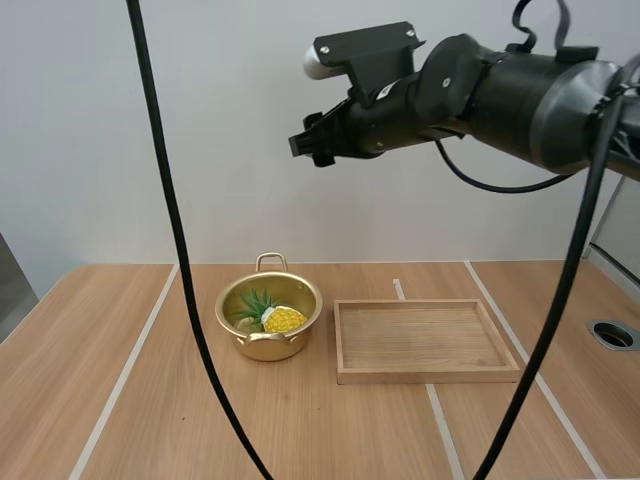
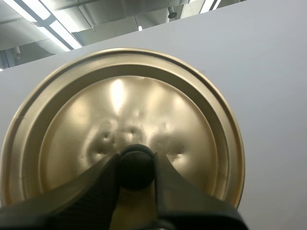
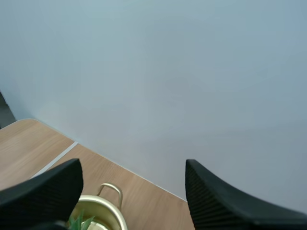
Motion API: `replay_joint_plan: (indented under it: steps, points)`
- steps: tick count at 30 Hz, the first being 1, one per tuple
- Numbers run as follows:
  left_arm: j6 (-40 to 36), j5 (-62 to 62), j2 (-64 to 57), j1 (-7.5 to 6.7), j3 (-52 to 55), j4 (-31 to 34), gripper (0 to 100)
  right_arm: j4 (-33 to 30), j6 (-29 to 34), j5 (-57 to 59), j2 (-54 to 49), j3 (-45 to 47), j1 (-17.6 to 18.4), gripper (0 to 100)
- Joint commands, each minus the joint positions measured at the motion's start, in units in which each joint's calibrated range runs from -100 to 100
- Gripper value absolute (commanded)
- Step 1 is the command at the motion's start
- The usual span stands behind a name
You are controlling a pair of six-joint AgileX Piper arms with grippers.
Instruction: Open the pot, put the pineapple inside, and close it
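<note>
We hold the lid (image 2: 120, 105) in our left gripper (image 2: 136, 167). Its two black fingers (image 2: 96, 187) pinch the lid's round black knob (image 2: 136, 160) from either side, their ribbed inner faces pressed against it. The lid's gold top face is turned toward the wrist and spreads out well beyond the fingertips, with a few shallow dents around the knob. Our right gripper (image 1: 312, 142) hangs high above the table (image 1: 120, 400), its fingers spread wide apart with nothing between them. Far below that gripper, a little toward our left side, the gold pot (image 1: 255, 348) stands uncovered on the table. The pineapple (image 1: 283, 320) lies inside the pot, yellow body and green leaves both within the rim. From the right wrist we see the pot's rim, one loop handle (image 3: 111, 188) and some of the green leaves past the fingertips, nearer to one finger than to the other. A wooden tray (image 1: 425, 377) sits just beside the pot without touching it, on our right arm's side and well beneath that arm.
</note>
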Motion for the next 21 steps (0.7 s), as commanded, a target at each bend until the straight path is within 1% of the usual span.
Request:
replay_joint_plan:
  steps: [1, 12, 18, 19, 20, 21]
  points:
    - [-0.4, -2.0, -0.4, 0.0, -0.5, -0.4, 0, -0.2, 1.3, 0.3, -3.3, -0.4, -1.9, 100]
    - [-0.4, -2.0, -0.4, 0.0, -0.5, -0.4, 0, -0.2, 1.5, -2.5, -11.9, -0.4, -8.5, 100]
    - [-0.4, -2.0, -0.4, 0.0, -0.5, -0.4, 0, -0.2, 3.9, -3.7, -16.3, -0.4, -10.7, 100]
    - [-0.4, -2.0, -0.4, 0.0, -0.5, -0.4, 0, -0.2, 3.9, -3.7, -17.1, -0.4, -11.0, 97]
    - [-0.4, -2.0, -0.4, 0.0, -0.5, -0.4, 0, -0.2, 3.9, -3.7, -17.6, -0.4, -11.4, 90]
    - [-0.4, -2.0, -0.4, 0.0, -0.5, -0.4, 0, -0.2, 3.9, -3.2, -18.4, -0.4, -11.9, 79]
